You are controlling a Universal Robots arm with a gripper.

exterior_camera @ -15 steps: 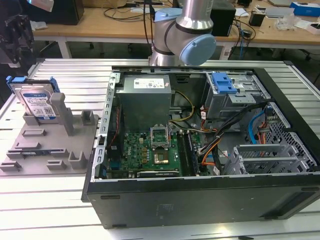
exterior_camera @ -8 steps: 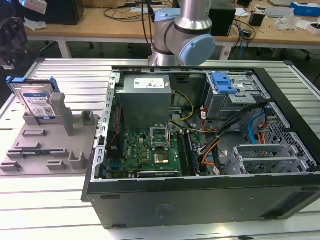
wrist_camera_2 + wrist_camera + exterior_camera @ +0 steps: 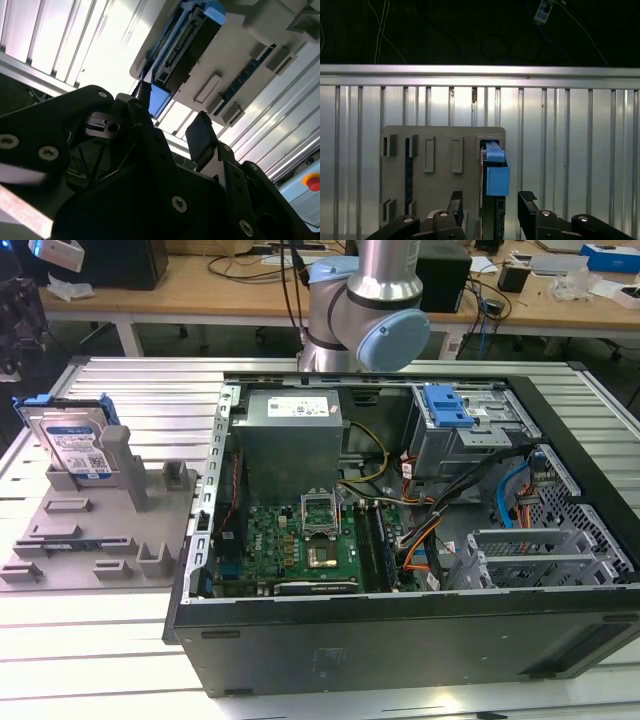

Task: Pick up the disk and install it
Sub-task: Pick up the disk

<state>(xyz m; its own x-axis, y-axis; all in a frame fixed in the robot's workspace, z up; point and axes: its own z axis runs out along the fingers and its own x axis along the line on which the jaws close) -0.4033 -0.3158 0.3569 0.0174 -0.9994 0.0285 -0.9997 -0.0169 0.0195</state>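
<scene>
On the exterior view's left, the disk (image 3: pixel 75 440) stands on edge in a slot at the far end of a grey holder (image 3: pixel 110 540), its blue-and-white label facing the camera and the blue carrier framing it. The holder lies flat on the ribbed metal counter (image 3: pixel 130 380). Just beside it, toward the middle, sits an open computer case (image 3: pixel 400 640) with a grey power supply (image 3: pixel 290 430) at the back and a green motherboard (image 3: pixel 300 540) below it. Behind the case rises the robot arm (image 3: pixel 370 310). Farther toward the exterior view's right, a blue latch piece (image 3: pixel 447 405) sits atop the grey drive cage (image 3: pixel 460 445).

In both wrist views the claw (image 3: pixel 491 202) (image 3: pixel 172 122) is spread wide and holds nothing. In the first wrist view the disk's blue end tab (image 3: pixel 497 175) lines up between the two black fingers (image 3: pixel 455 205). In the second wrist view the disk (image 3: pixel 187 40) lies apart from the fingertips (image 3: pixel 200 132), not touching them.
</scene>
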